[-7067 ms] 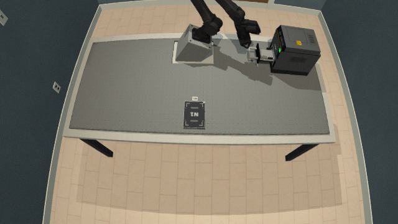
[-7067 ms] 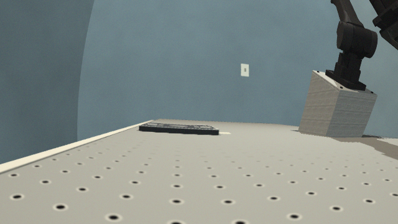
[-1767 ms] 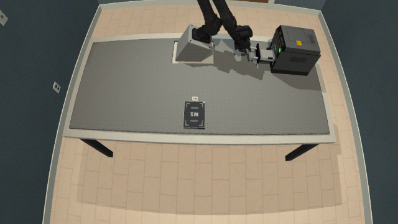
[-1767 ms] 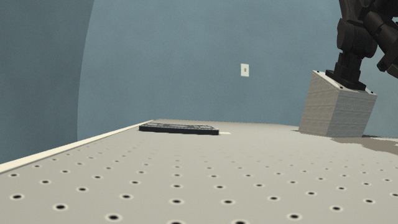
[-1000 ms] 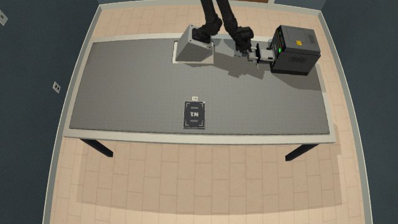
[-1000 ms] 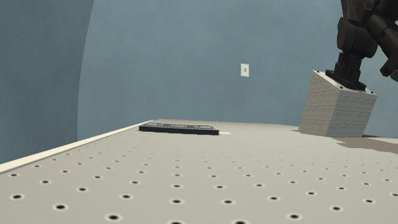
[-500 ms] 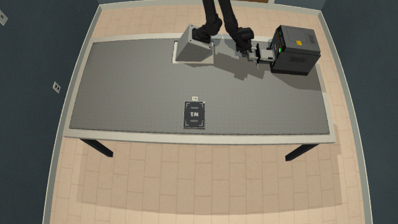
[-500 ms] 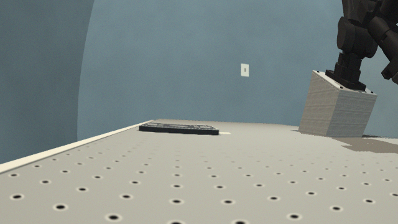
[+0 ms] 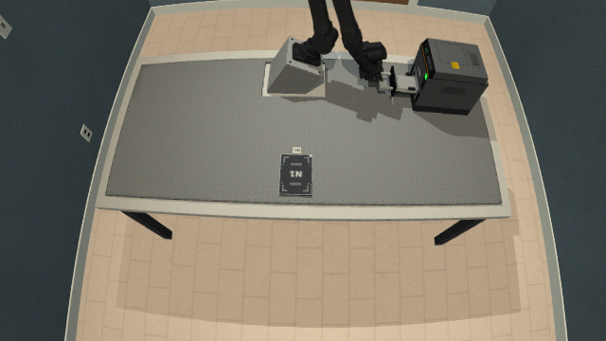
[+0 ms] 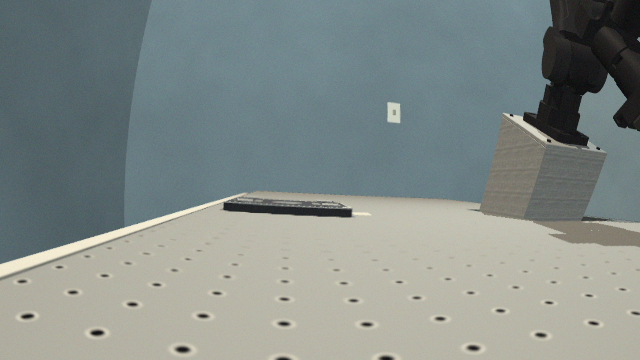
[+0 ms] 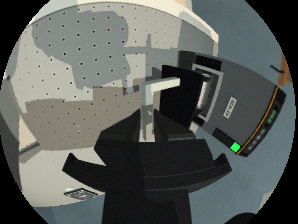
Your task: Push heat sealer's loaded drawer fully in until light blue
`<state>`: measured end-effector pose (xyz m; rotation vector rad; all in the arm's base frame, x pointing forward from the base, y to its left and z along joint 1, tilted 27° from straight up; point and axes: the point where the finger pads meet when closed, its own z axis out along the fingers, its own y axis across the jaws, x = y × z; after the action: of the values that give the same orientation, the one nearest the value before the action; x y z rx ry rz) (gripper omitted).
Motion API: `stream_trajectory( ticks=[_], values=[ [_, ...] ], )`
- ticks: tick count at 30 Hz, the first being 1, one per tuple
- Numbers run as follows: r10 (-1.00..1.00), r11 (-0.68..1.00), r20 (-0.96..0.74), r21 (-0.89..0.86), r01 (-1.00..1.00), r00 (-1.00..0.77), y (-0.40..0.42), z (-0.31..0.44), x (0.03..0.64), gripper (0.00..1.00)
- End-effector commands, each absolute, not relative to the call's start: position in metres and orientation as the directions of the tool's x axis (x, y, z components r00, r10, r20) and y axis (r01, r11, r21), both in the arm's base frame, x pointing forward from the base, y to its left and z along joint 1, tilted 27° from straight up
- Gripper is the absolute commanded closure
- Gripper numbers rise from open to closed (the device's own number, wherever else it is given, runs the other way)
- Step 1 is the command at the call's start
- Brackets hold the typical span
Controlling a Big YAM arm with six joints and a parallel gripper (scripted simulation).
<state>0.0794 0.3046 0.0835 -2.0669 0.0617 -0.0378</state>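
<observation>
Heat sealer (image 9: 450, 76) at table's (image 9: 189, 142) far right, light (image 9: 426, 76) green, drawer (image 9: 401, 83) sticking out toward gripper (image 9: 384, 81). Fingers narrow, holding drawer's handle, right at drawer's front edge.
</observation>
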Motion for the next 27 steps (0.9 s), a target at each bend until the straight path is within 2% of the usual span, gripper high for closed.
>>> stream_trajectory(
  ticks=[1, 16, 17, 27],
  values=[
    [-0.063, -0.455, 0.01, -0.89, -0.02, 0.998, 0.3117, 0.0927, 0.0828, 0.83],
    [-0.063, -0.455, 0.01, -0.89, -0.02, 0.998, 0.3117, 0.0927, 0.0828, 0.95],
    [-0.063, -0.455, 0.01, -0.89, -0.02, 0.998, 0.3117, 0.0927, 0.0828, 1.0],
    [-0.063, -0.455, 0.01, -0.89, -0.02, 0.998, 0.3117, 0.0927, 0.0828, 1.0]
  ],
)
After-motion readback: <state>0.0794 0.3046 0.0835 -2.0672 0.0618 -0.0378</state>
